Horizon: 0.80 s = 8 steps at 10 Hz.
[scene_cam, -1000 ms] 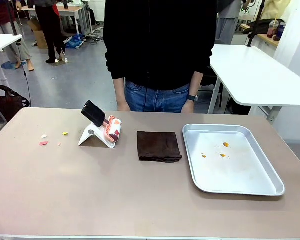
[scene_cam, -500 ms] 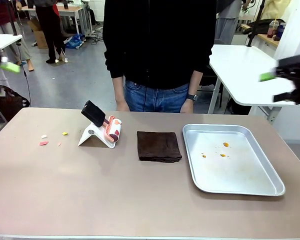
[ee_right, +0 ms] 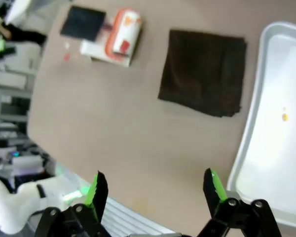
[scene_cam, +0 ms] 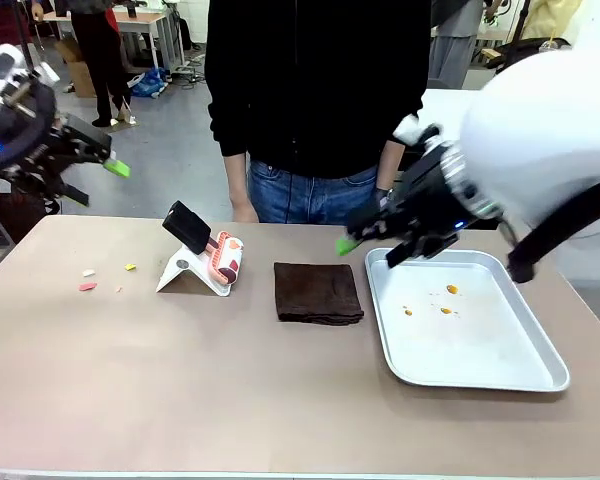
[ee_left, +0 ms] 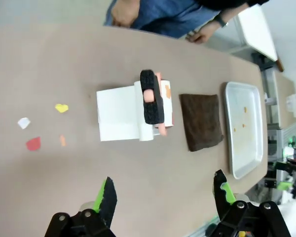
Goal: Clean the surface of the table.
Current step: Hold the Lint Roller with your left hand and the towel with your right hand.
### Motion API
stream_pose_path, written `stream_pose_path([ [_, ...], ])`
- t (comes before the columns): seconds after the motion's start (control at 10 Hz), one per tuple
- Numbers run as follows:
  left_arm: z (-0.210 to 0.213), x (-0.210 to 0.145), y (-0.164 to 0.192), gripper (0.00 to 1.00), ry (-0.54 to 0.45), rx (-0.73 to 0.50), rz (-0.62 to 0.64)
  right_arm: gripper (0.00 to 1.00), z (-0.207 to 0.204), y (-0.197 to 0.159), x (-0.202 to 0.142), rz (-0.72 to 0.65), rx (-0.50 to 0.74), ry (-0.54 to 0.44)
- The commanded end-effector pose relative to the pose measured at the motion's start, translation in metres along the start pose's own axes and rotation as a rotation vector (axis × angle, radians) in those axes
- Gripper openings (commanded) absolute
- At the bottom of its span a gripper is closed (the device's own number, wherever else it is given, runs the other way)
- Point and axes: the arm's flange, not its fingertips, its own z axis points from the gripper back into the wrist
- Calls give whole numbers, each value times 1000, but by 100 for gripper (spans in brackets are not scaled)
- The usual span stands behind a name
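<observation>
The tan-brown table (scene_cam: 180,380) carries small pink, white and yellow scraps (scene_cam: 88,285) at its left. The scraps (ee_left: 33,143) also lie on the table (ee_left: 64,59) in the left wrist view. My left gripper (scene_cam: 95,175) hovers open, high above the table's far left corner, and its own view has it (ee_left: 165,197) empty. My right gripper (scene_cam: 375,245) hangs open in the air between the dark brown cloth (scene_cam: 318,291) and the metal tray (scene_cam: 470,340). Seen from its wrist, this gripper (ee_right: 154,190) holds nothing above the table (ee_right: 113,123) and the cloth (ee_right: 203,71).
A white stand with a black-handled lint roller sits left of the cloth. The tray holds a few orange crumbs (scene_cam: 446,310). A person in a black top (scene_cam: 315,90) stands at the far edge, hands by the table. A white table (scene_cam: 520,150) stands behind at right.
Both arms have swung into view, the left from the left side, the right from the right to above the gap between cloth and tray. Nothing on the table moved.
</observation>
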Motion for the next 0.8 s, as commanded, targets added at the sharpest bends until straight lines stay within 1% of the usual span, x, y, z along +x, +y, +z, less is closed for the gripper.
stream_pose_path([
  [0.0, -12, 12, 2, 100, 54, -14, -9, 100, -23, -6, 29, 51, -16, 143],
  [0.1, -21, 14, 6, 100, 61, -23, -3, 100, -41, -14, 33, 47, -61, 186],
  [0.2, -25, 15, 11, 100, 76, -38, -10, 100, -54, -23, 36, 31, -56, 220],
  [0.3, -26, 16, 15, 100, 76, -12, 27, 100, -57, -33, 38, -43, -59, 195],
  [0.4, -31, 9, 7, 100, 67, -10, 7, 100, -56, -24, 20, 49, -55, 179],
  [0.6, -31, 9, 7, 100, 67, -10, 7, 100, -56, -24, 20, 49, -55, 179],
  [0.7, -31, 9, 7, 100, 67, -10, 7, 100, -63, -36, 28, 30, -54, 201],
])
